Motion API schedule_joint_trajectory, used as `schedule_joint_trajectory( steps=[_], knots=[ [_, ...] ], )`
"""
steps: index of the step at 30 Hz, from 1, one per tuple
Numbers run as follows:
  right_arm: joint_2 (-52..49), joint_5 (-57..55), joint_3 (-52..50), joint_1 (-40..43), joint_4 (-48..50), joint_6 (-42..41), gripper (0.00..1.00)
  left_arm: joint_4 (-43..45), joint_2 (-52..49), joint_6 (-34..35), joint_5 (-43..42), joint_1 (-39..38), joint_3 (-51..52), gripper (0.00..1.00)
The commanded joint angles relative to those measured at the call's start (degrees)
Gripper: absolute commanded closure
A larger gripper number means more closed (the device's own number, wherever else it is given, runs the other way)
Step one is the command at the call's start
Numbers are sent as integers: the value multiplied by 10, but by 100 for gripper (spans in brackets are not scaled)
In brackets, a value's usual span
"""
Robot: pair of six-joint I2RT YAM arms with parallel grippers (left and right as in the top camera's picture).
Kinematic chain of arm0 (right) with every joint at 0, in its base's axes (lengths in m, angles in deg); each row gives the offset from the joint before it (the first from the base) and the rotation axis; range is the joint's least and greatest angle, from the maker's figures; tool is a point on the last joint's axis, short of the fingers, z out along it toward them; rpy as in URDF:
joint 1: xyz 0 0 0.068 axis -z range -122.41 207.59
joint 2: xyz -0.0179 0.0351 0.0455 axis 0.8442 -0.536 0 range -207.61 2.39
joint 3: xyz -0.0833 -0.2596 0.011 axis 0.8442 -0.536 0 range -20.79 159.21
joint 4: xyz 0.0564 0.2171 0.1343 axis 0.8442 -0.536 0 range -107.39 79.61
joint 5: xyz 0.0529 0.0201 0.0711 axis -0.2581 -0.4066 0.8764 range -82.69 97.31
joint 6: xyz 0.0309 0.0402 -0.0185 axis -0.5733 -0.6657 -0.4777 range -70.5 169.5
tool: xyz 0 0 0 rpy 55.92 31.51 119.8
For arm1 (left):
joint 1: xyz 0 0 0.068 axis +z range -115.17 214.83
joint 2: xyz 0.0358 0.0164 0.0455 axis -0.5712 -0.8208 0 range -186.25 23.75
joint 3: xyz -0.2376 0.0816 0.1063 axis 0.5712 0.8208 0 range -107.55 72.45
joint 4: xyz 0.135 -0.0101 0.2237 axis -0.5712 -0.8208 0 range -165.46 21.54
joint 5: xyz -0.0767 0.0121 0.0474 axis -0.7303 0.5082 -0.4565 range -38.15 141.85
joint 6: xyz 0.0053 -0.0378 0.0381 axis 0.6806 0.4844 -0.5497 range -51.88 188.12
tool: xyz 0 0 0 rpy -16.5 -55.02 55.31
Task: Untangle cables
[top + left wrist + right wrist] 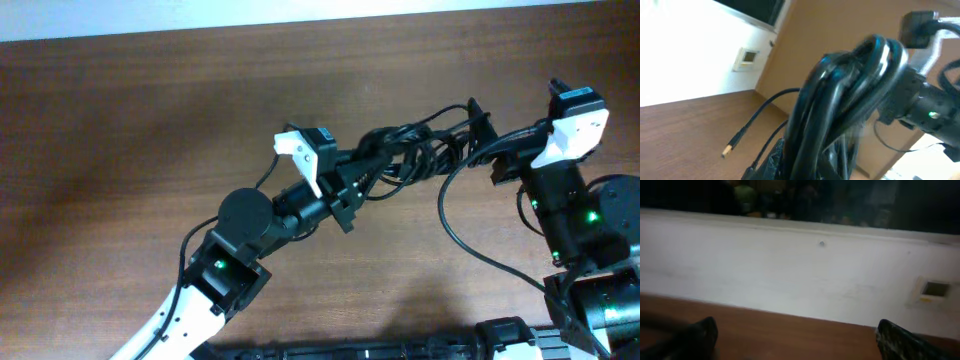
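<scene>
Cable bundle (420, 150) right of centre over tabletop (150, 120). Left pincer (372, 170) clamped on its left end. Right pincer (487, 145) spread apart at bundle's right end. One lead (470, 245) loops off nearward.

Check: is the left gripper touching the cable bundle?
Touching. The left wrist view shows the cable bundle clamped in the left gripper, pressed against its textured finger; the overhead view agrees.

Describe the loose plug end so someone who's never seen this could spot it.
In the left wrist view, find the brown wooden table, then the thick black cable bundle rising mid-picture. Left of it one thin cable trails off to a plug; its gold tip alone isn't black.
</scene>
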Motion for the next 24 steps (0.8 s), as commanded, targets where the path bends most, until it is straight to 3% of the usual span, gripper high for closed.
schedule_joint_trajectory(
  steps=[1, 6, 8, 10, 14, 19, 24],
  knots=[
    [4, -75, 7, 9, 8, -37, 1, -25, 3, 37, 108, 5, -4, 100],
    [14, -27, 7, 9, -14, -38, 1, -30, 5, 15, 135, 5, -4, 100],
    [21, 70, 7, 9, -38, 24, 1, -16, 16, -78, 97, 5, -4, 100],
    [26, 195, 7, 9, -51, 107, 1, -7, 37, -260, -16, 5, -4, 100],
    [26, 362, 7, 9, -61, 221, 1, -8, 49, -388, -118, 5, -4, 100],
    [26, 451, 7, 9, -84, 250, 1, 10, 49, -405, -116, 32, -4, 100],
    [26, 520, 7, 9, -109, 286, 0, 62, 49, -339, -122, 62, -4, 100]
  ],
)
